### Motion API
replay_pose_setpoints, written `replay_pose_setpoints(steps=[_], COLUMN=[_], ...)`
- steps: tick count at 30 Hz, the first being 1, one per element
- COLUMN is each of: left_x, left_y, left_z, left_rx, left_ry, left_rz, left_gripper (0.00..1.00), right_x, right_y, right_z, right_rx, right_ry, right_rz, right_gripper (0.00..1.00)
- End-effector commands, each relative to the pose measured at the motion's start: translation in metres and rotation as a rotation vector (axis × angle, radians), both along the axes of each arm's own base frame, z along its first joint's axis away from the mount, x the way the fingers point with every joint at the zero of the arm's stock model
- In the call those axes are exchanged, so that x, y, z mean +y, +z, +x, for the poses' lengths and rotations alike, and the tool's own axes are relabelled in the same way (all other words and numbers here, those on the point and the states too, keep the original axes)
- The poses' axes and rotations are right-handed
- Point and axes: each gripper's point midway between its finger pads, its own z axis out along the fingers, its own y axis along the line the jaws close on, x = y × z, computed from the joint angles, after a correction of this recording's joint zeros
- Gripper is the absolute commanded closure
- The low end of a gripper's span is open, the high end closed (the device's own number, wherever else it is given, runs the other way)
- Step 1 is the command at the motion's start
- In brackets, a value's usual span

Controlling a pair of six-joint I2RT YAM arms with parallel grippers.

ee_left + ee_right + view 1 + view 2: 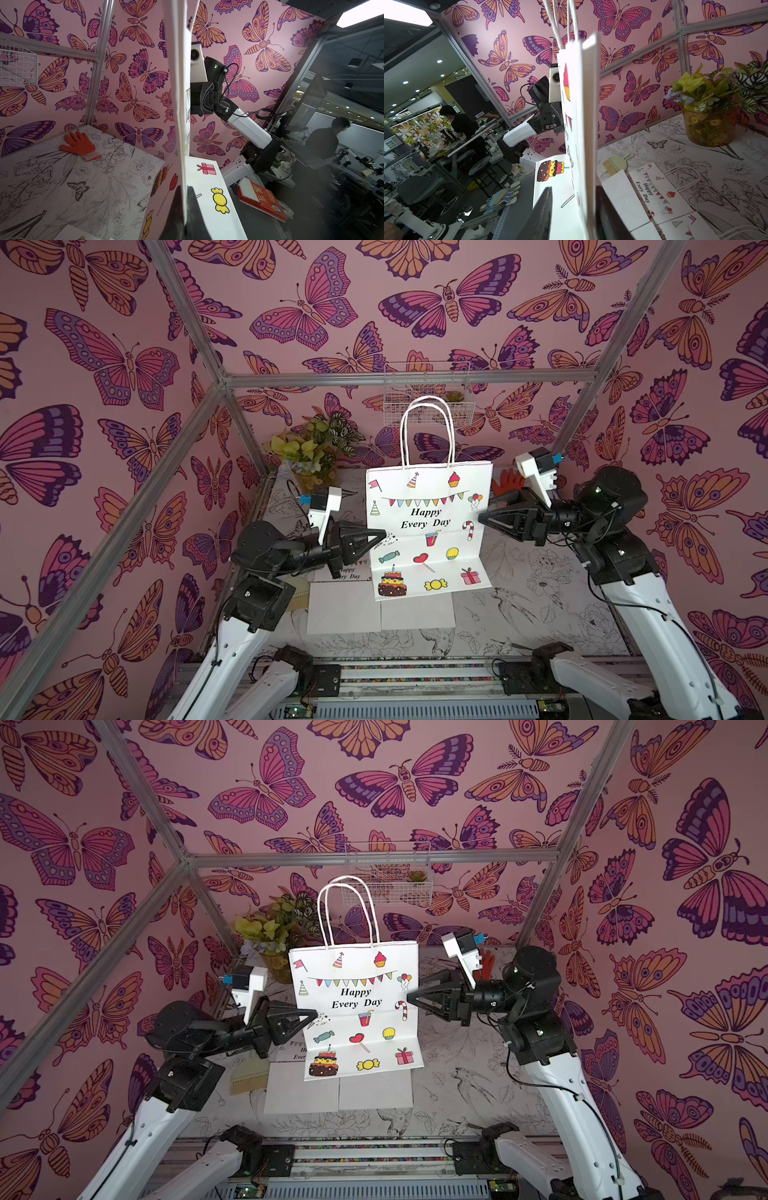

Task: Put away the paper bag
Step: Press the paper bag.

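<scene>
While the bag (pixel 428 531) stands upright over the middle of the table (pixel 540 593), the 2 grippers meet it from opposite sides at about mid-height. Its printed face is toward the camera in both top views (pixel 357 1011), and its 2 white handles stand straight up.

The left gripper (pixel 384 534) is clamped on the bag's left edge. Its wrist view shows the 2 dark fingers pressed together on the paper (pixel 185 191), with the bag's edge running straight up from them.

The right gripper (pixel 480 516) has its tip at the bag's right edge, a little higher than the left one. In the right wrist view its jaws (pixel 574 188) stand apart with the edge between them. One finger (pixel 542 212) is clear of the paper, and the other finger (pixel 608 216) lies right against the edge, so nothing is pinched on that side.

Below the bag, flat bags (pixel 345 610) lie on the table. The bag's bottom hangs clear of them. A brush (pixel 249 1073) lies under the left arm, a plant (pixel 311 448) sits in the far left corner, and a glove (pixel 79 145) lies at the far right.
</scene>
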Motion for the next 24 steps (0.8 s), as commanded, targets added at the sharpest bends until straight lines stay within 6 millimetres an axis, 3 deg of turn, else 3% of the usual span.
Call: replay_pose_setpoints(steps=[1, 5, 10, 14, 17, 19, 24], left_x=[0.005, 0.006, 0.005, 0.003, 0.000, 0.000, 0.002], left_y=[0.014, 0.015, 0.015, 0.012, 0.007, 0.007, 0.000], left_z=[-0.004, -0.004, -0.003, -0.007, -0.014, -0.018, -0.022], left_rx=[-0.047, -0.047, -0.047, -0.032, -0.016, -0.017, -0.019], left_ry=[0.026, 0.027, 0.027, -0.006, -0.064, -0.083, -0.075], left_rz=[-0.025, -0.026, -0.026, -0.014, 0.008, 0.013, 0.051], left_gripper=[1.00, 1.00, 1.00, 0.98, 0.68, 0.54, 0.53], right_x=[-0.001, -0.001, 0.000, -0.002, -0.006, -0.009, -0.015], right_y=[-0.001, -0.001, 0.000, 0.003, 0.006, 0.010, 0.019], right_z=[-0.007, -0.007, -0.006, 0.000, 0.008, 0.013, 0.018], right_rx=[-0.016, -0.017, -0.017, -0.024, -0.025, -0.024, -0.033], right_ry=[0.035, 0.035, 0.035, -0.006, -0.058, -0.088, -0.137], right_rz=[-0.005, -0.004, -0.001, 0.005, 0.014, 0.028, 0.063], right_gripper=[0.72, 0.90, 1.00, 1.00, 1.00, 1.00, 1.00])
